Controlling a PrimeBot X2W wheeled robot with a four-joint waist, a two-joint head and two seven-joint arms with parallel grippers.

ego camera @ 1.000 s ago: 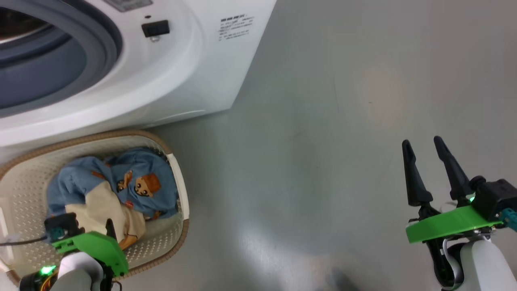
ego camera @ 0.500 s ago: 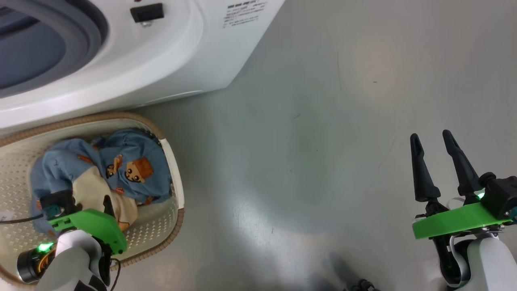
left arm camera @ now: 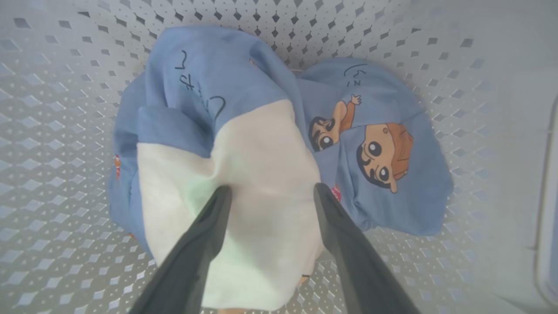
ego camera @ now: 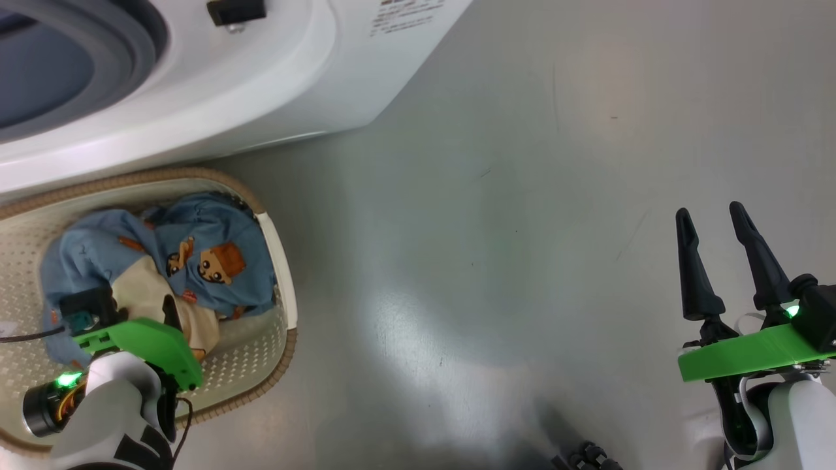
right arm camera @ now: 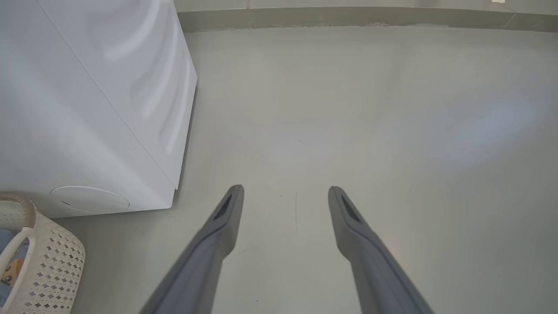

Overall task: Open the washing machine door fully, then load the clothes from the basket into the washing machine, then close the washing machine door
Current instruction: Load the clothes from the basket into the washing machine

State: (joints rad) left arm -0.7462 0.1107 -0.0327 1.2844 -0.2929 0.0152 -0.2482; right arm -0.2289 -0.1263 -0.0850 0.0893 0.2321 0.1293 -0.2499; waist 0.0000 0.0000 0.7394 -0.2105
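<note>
Head view slides: camera's move, not basket's. Basket [ego camera: 282,261] still on floor [ego camera: 496,248], tight against washing machine [ego camera: 261,98] front. Clothes [left arm camera: 370,109] bunched mid-basket, toward its right wall, cream cloth [left arm camera: 261,165] on top. My left gripper [left arm camera: 271,189] a shade closer than a second ago, fingers spread, tips over cream cloth, nothing grasped. Right gripper [ego camera: 710,212] unchanged: released, empty, above bare floor.

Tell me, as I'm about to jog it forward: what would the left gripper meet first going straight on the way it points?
The cream cloth, lying on the blue clothes in the basket. The open left gripper points right at it; whether it touches yet is unclear.
</note>
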